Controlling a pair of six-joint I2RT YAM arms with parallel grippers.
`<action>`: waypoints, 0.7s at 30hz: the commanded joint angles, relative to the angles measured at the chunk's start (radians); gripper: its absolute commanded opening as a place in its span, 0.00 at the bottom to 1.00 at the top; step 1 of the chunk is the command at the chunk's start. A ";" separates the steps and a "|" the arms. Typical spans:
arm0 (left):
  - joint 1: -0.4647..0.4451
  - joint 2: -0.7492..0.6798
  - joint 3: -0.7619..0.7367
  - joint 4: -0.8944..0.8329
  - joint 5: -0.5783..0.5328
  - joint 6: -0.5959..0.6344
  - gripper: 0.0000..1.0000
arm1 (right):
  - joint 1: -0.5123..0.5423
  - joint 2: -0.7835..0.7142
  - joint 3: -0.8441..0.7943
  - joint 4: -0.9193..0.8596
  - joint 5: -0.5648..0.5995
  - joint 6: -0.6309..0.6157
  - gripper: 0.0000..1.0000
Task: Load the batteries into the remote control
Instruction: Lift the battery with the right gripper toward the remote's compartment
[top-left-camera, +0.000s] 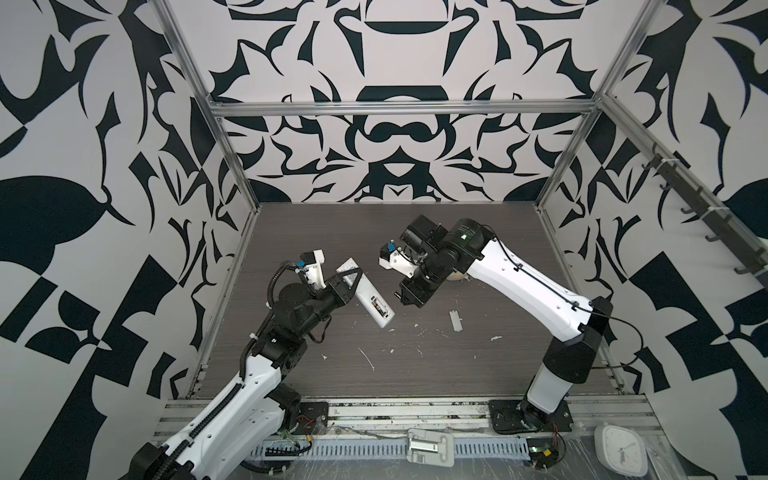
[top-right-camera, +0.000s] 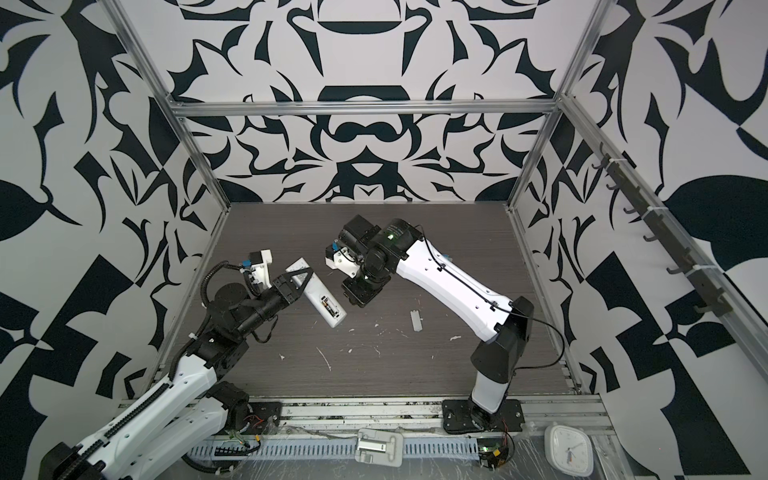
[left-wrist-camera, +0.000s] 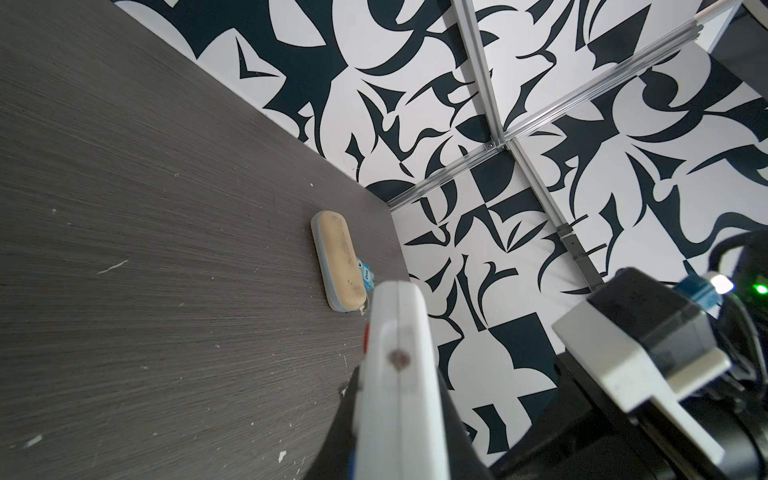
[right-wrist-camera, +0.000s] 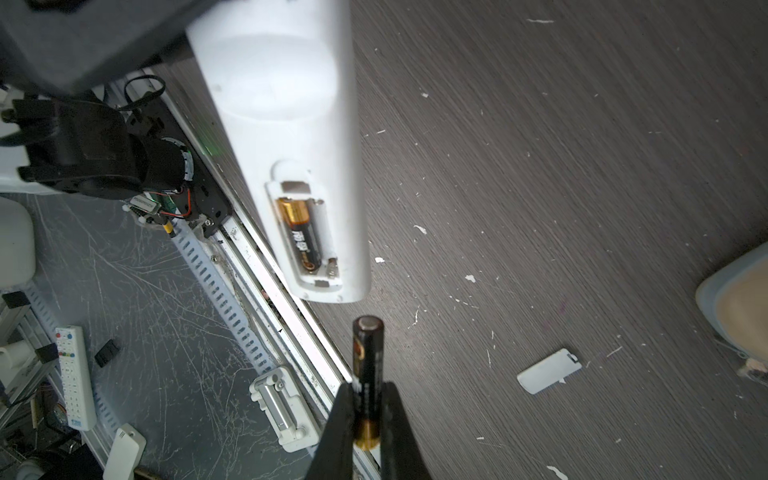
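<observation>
The white remote control (top-left-camera: 370, 301) (top-right-camera: 320, 297) is lifted off the table back side up, and my left gripper (top-left-camera: 351, 279) (top-right-camera: 301, 276) is shut near one end, away from the battery compartment. In the left wrist view its end (left-wrist-camera: 399, 365) fills the gap between the jaws. Its compartment is open, with one battery (right-wrist-camera: 300, 232) seated in one slot and the other slot empty. My right gripper (right-wrist-camera: 368, 415) (top-left-camera: 399, 296) is shut on a second battery (right-wrist-camera: 368, 361). That battery points at the remote's compartment end, a short gap away.
The small grey-white cover (top-left-camera: 456, 321) (right-wrist-camera: 548, 371) lies on the table right of centre. A beige oblong case (left-wrist-camera: 340, 259) sits under the right arm. White scraps (top-left-camera: 365, 357) litter the dark table. A clock (top-left-camera: 621, 449) and another remote (right-wrist-camera: 75, 378) lie beyond the front rail.
</observation>
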 joint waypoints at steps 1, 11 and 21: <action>0.004 -0.011 -0.011 0.067 0.000 -0.036 0.00 | 0.020 0.029 0.074 -0.014 -0.006 0.007 0.00; 0.004 -0.011 -0.033 0.112 0.002 -0.059 0.00 | 0.053 0.057 0.098 -0.037 0.016 -0.006 0.00; 0.004 -0.004 -0.034 0.118 0.011 -0.069 0.00 | 0.057 0.080 0.096 -0.024 0.018 -0.001 0.00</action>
